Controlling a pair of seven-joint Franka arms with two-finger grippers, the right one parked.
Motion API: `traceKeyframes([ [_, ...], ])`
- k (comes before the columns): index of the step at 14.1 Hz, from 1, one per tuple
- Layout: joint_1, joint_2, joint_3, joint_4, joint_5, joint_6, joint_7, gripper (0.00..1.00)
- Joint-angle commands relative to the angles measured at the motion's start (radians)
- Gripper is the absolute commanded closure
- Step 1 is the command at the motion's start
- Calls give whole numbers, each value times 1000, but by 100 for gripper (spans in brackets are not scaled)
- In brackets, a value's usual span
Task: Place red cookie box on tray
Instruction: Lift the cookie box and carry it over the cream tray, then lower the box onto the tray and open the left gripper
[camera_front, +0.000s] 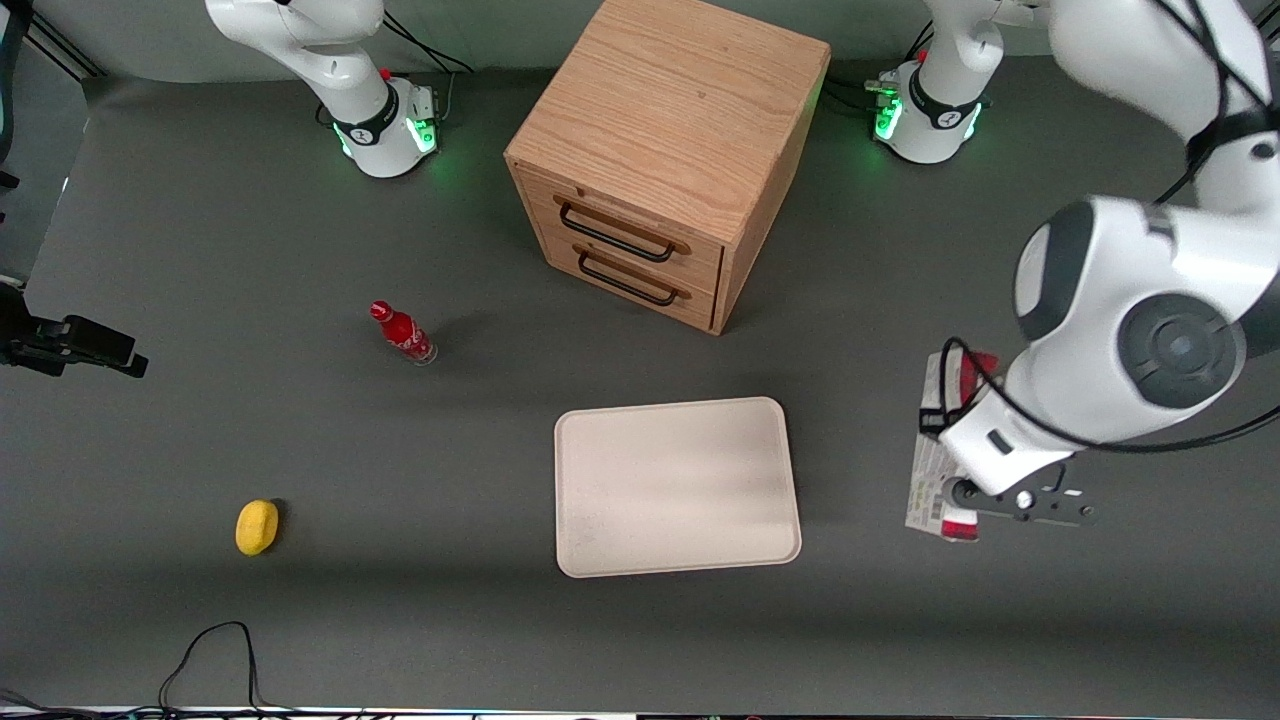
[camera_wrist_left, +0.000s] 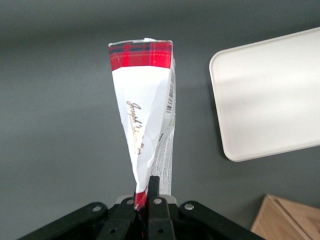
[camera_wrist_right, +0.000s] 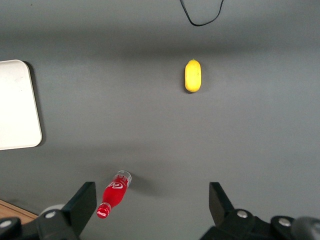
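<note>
The red cookie box is held at one end by the end effector, whose fingers are pinched close together on the crumpled carton. In the wrist view the box hangs away from the end effector with its tartan-red end farthest from the fingers, and grey bench is seen under it, so it is judged to be lifted or at least partly raised; whether its lower end touches the bench cannot be told. In the front view the box is seen partly hidden under the working arm's wrist, toward the working arm's end of the bench.

The tray lies beside the held box, apart from it, with bare bench between them, and nothing is seen on it. The grasp is judged done; the carry across to the tray, the lowering and the release are left.

Farther from the end effector stand a wooden two-drawer cabinet, a small red bottle and a yellow object, the last two toward the parked arm's end.
</note>
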Motion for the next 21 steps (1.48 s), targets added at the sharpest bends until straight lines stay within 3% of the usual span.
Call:
traceKeyframes([
  [1,-1,22,-72,66,-9,-45,-196,100],
  [4,-16,66,-153,54,53,78,-368,100],
  [7,-59,135,-189,23,161,223,-506,100],
  [12,-85,152,-209,-223,281,533,-637,100],
  [15,-85,149,-213,-349,292,635,-651,100],
  [21,-87,152,-264,-414,312,694,-710,100],
])
